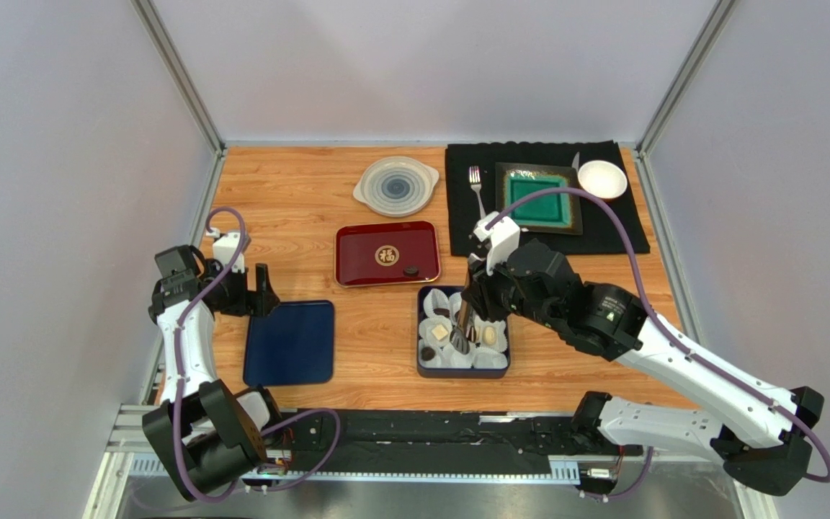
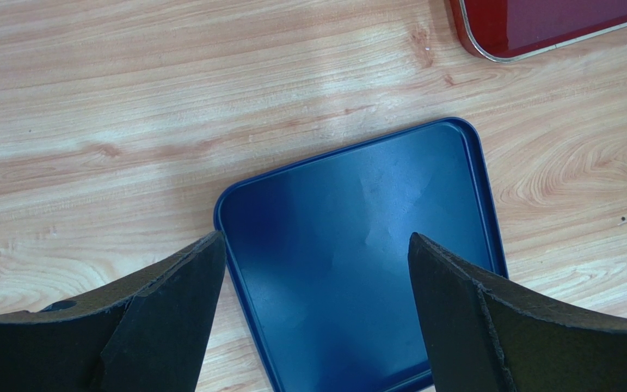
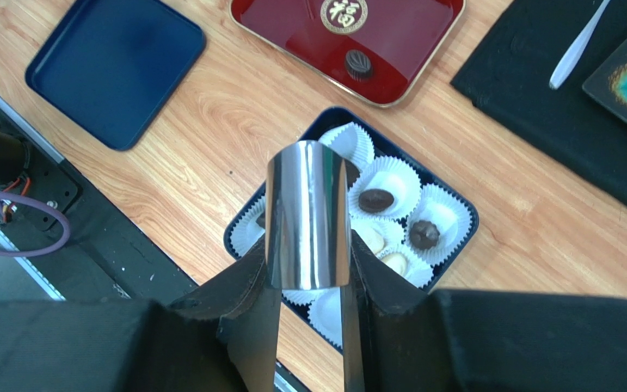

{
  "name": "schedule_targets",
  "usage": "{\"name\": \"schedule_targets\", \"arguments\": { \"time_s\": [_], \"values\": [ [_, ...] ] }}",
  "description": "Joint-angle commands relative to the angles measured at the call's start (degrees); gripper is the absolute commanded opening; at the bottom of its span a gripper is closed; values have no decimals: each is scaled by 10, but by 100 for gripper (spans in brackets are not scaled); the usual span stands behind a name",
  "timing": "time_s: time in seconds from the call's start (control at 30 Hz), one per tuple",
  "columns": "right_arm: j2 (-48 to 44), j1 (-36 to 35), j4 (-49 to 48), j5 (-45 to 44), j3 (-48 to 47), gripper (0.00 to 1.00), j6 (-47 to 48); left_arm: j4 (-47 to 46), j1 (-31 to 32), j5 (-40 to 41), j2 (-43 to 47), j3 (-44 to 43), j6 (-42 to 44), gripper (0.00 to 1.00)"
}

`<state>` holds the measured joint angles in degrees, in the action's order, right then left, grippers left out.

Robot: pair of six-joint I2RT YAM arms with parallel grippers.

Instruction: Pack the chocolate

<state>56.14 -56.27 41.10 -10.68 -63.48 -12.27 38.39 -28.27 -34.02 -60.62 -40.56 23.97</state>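
Two claws near the bases. The left gripper is spread wide above a flat navy-blue rectangular tray. The right gripper pinches shiny steel tongs over a dark-blue square tin. Brown and cream chocolate pieces sit in the tin's crinkled white paper cups. Farther out, one dark round chocolate lies on a glossy red lacquer tray. Farthest, a silver fork lies on a black cloth mat.

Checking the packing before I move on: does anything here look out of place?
One dark chocolate sits alone on the red tray, outside the box that holds the others. Nothing looks spilled or damaged.
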Motion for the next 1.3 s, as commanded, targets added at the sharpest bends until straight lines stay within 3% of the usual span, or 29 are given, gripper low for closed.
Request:
{"name": "schedule_targets", "arguments": {
  "time_s": [0.0,0.83,1.27],
  "values": [
    [-16,-12,-1,-29,13,15,-30,-2,-6,-14,4,-8,6,90],
    [0,-15,-39,-34,20,24,-35,1,-6,-11,3,-12,10,90],
    [-2,-16,-37,-41,14,35,-36,-2,-6,-9,6,-10,10,90]
  ]
}}
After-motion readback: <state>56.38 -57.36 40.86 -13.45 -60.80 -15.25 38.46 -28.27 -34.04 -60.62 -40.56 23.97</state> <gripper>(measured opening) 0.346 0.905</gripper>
